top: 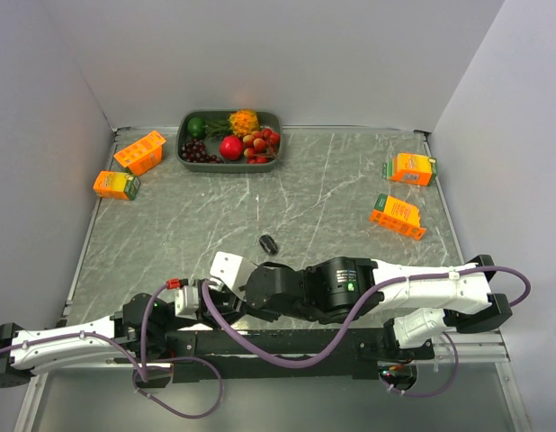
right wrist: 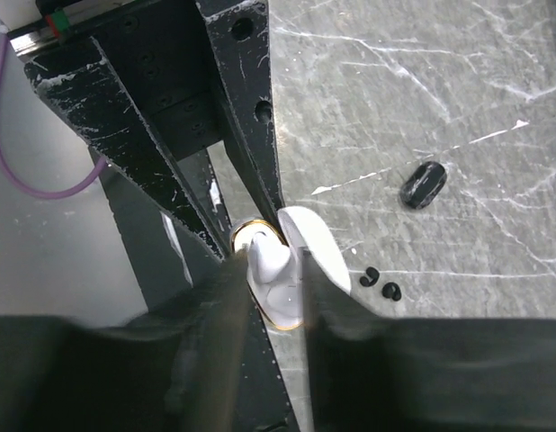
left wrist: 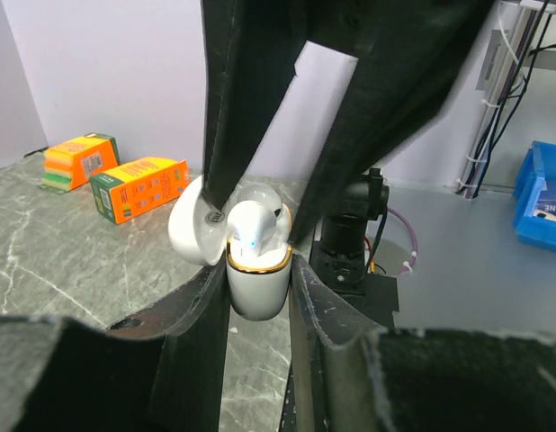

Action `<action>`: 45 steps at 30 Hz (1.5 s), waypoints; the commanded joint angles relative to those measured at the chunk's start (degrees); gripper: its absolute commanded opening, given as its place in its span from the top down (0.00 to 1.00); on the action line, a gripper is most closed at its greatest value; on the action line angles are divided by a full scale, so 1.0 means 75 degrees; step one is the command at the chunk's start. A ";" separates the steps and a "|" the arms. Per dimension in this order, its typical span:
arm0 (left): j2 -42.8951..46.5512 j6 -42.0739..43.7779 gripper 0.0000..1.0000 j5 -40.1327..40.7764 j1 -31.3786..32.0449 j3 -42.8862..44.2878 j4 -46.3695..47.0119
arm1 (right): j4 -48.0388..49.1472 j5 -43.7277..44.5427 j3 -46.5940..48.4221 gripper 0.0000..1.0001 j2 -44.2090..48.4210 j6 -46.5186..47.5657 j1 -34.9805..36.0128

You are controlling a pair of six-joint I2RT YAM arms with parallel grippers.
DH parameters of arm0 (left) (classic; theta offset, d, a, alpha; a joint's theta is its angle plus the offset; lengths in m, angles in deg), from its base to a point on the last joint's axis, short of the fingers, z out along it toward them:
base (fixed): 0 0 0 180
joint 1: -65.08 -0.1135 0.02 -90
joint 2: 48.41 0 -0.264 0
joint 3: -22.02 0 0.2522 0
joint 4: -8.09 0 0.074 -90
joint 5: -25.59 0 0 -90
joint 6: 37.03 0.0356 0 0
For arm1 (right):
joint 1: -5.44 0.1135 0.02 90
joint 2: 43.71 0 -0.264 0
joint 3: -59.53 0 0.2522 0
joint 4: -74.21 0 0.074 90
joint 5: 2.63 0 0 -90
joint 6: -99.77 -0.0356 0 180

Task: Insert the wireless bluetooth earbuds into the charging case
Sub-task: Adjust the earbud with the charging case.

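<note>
Soft, even light from above brightens every view, and shadows on the desk [top: 332, 207] are faint. Close to the lens, the left hand [left wrist: 258, 270] and right hand [right wrist: 271, 270] blur dark. The charging case [left wrist: 257, 286] at their fingertips is sharp, its gold rim glinting.

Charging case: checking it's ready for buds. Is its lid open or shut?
Open: the white, gold-rimmed charging case has its lid swung back, and a white earbud pokes from its mouth.
</note>
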 commanded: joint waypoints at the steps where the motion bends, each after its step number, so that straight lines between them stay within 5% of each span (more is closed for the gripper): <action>1: 0.0097 -0.0087 0.99 -0.0041 0.0015 0.0335 0.0345 | 0.0203 0.0160 0.0028 0.50 0.0363 0.0129 0.0077; 9: 0.0085 -0.0075 0.99 -0.0029 0.0015 0.0347 0.0345 | 0.0672 0.0358 0.0029 0.44 0.1135 -0.0187 0.0043; 17: 0.0085 -0.0086 0.99 -0.0041 0.0003 0.0381 0.0357 | 0.0275 0.1133 -0.0171 0.67 0.1383 -0.0551 -0.0180; 28: 0.0120 -0.0051 0.99 0.0170 0.0015 0.0370 0.0357 | 0.0415 0.0348 -0.0710 0.79 0.1594 -0.0598 -0.0169; 34: 0.0120 -0.0004 0.99 0.0194 0.0015 0.0382 0.0357 | 0.0321 -0.0051 -0.0698 0.77 0.1442 -0.0504 -0.0168; 39: 0.0155 0.0007 0.99 0.0194 0.0015 0.0382 0.0392 | 0.0216 -0.0156 -0.0593 0.63 0.1289 -0.0446 -0.0168; 45: 0.0237 0.0054 0.99 0.0194 0.0015 0.0370 0.0439 | 0.0122 -0.0403 -0.0511 0.66 0.1196 -0.0317 -0.0157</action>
